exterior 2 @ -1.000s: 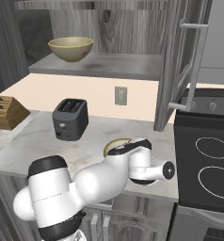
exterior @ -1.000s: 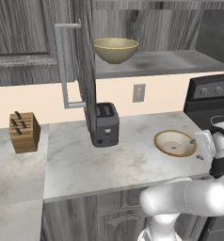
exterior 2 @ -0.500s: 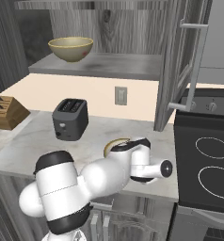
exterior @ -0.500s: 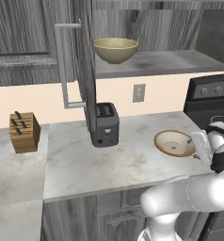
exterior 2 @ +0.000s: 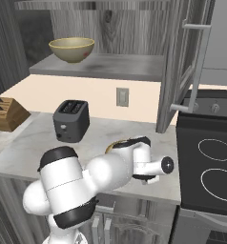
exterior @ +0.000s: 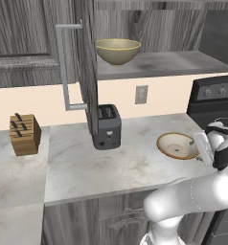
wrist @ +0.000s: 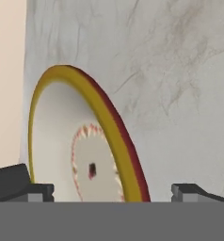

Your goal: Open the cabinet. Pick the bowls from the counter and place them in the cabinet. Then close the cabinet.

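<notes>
Since the shots a moment back, the white arm's hand had crept a bit further in over the shallow tan-rimmed bowl with the pale speckled inside (exterior: 177,145), and nothing else on the bench had budged. That bowl sat flat on the light grey-white marble-patterned bench (exterior: 116,165), near its right end and just short of the black stovetop (exterior 2: 208,171). The gripper (wrist: 112,190) was down low right at it: in the hand view the fingers (wrist: 20,184) stood wide apart, one on each side of the rim, with the bowl between them and no squeeze on it that I could see. From the right base view the bowl was mostly hidden behind the wrist, just a sliver of rim (exterior 2: 116,144) poking out.

The deep olive-yellow round bowl (exterior: 118,50) was already up on the grey shelf of the dark grey wood-grain wall cabinet (exterior: 164,63), toward the shelf's left end. Both cabinet doors hung open, long grey bar handles sticking out. A dark grey toaster (exterior: 107,127) stood at the back edge of the bench under the left door, and a wooden knife block (exterior: 24,134) sat well off toward the left end.
</notes>
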You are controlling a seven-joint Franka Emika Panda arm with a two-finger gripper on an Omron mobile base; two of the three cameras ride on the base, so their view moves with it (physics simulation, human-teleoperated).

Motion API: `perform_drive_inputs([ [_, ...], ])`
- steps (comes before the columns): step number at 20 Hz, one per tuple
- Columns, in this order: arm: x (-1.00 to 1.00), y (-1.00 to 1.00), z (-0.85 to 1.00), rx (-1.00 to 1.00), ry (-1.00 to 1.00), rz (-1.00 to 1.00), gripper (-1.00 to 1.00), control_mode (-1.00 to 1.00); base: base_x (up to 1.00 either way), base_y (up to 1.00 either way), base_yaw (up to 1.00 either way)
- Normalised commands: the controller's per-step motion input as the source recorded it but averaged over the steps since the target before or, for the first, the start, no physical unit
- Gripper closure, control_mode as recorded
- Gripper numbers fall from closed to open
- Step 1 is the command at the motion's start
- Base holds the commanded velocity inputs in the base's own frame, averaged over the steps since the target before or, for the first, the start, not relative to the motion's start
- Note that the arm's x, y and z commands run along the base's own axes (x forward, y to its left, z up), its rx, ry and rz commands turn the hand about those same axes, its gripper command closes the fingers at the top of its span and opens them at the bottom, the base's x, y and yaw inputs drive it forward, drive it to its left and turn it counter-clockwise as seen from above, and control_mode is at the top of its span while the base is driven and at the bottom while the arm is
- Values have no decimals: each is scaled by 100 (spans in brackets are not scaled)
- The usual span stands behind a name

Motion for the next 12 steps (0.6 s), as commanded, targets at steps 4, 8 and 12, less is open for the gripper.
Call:
perform_drive_inputs([
  [4,13,0,-22,0,0,0,-100,-100,0,0,0],
  [8,7,5,-15,0,-1,0,-100,-100,0,0,0],
  [12,13,11,-19,0,-1,0,-100,-100,0,0,0],
])
